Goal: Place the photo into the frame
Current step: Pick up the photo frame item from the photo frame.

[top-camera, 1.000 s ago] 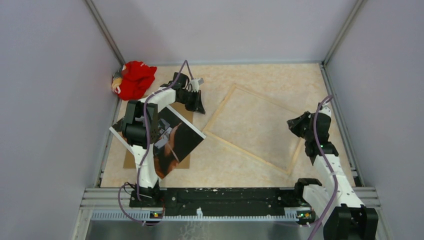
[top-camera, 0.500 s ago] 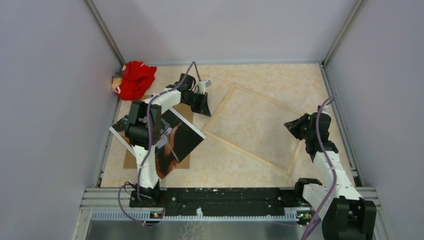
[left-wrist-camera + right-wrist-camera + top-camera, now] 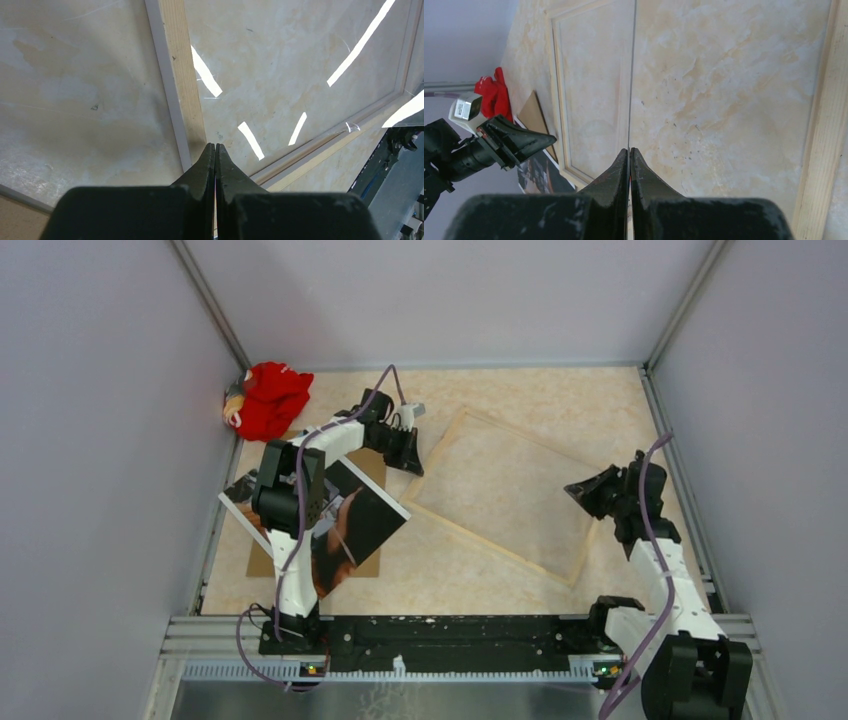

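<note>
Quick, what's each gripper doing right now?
Left gripper: shut, by the thin wooden rectangular picture frame, nothing visibly held.
Right gripper: shut; whether it pinches anything cannot be told.

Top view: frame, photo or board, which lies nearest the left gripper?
The frame: the left gripper sits at its rail, while the photo and the brown board under it lie back toward the arm's base.

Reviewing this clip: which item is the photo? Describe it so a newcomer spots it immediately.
On the left half of the table, the photo lies on a brown board. It alone is a dark, white-bordered print; the frame beside it is pale.
</note>
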Tool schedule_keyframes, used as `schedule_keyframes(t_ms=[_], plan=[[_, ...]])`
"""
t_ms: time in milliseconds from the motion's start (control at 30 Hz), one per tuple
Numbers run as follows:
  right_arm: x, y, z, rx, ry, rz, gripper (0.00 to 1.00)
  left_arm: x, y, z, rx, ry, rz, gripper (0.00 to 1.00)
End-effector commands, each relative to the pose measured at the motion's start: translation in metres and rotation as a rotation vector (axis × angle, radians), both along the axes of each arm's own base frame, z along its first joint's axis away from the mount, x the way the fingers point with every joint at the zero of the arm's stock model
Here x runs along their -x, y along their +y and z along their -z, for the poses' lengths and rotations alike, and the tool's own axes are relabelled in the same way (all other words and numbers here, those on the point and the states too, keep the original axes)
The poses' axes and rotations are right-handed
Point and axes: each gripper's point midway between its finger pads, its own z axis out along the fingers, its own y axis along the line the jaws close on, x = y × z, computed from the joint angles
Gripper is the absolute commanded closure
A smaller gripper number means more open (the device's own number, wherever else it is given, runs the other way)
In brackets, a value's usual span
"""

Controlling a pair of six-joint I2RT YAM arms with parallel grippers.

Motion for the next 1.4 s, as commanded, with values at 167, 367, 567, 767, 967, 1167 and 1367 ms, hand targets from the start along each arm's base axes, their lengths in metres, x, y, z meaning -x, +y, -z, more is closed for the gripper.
schedule_keyframes(t_ms=[167, 367, 567, 767, 967, 1167, 1367], plan=[[-0.006, -0.007, -0.024, 0.007, -0.035, -0.003, 1.00, 0.002, -0.001, 0.002, 0.006, -0.002, 0.021, 1.00], [-0.005, -0.008, -0.004, 0.014, -0.002, -0.011, 1.00, 0.001, -0.001, 0.001, 0.009, -0.004, 0.021, 1.00], [-0.008, -0.015, -0.004, 0.063, -0.016, 0.000, 1.00, 0.003, 0.000, 0.003, 0.005, -0.001, 0.025, 1.00], [-0.009, -0.017, -0.010, 0.083, -0.070, 0.008, 1.00, 0.003, -0.002, 0.004, 0.008, 0.003, 0.029, 1.00], [-0.010, -0.009, 0.000, -0.012, -0.080, 0.030, 1.00, 0.006, -0.003, 0.007, 0.007, 0.011, 0.035, 1.00], [-0.015, -0.002, -0.005, -0.098, -0.120, 0.038, 1.00, 0.008, -0.004, 0.009, 0.014, 0.018, 0.043, 1.00], [-0.018, 0.003, -0.021, -0.142, -0.196, 0.032, 1.00, 0.010, -0.004, 0.010, 0.016, 0.020, 0.051, 1.00]])
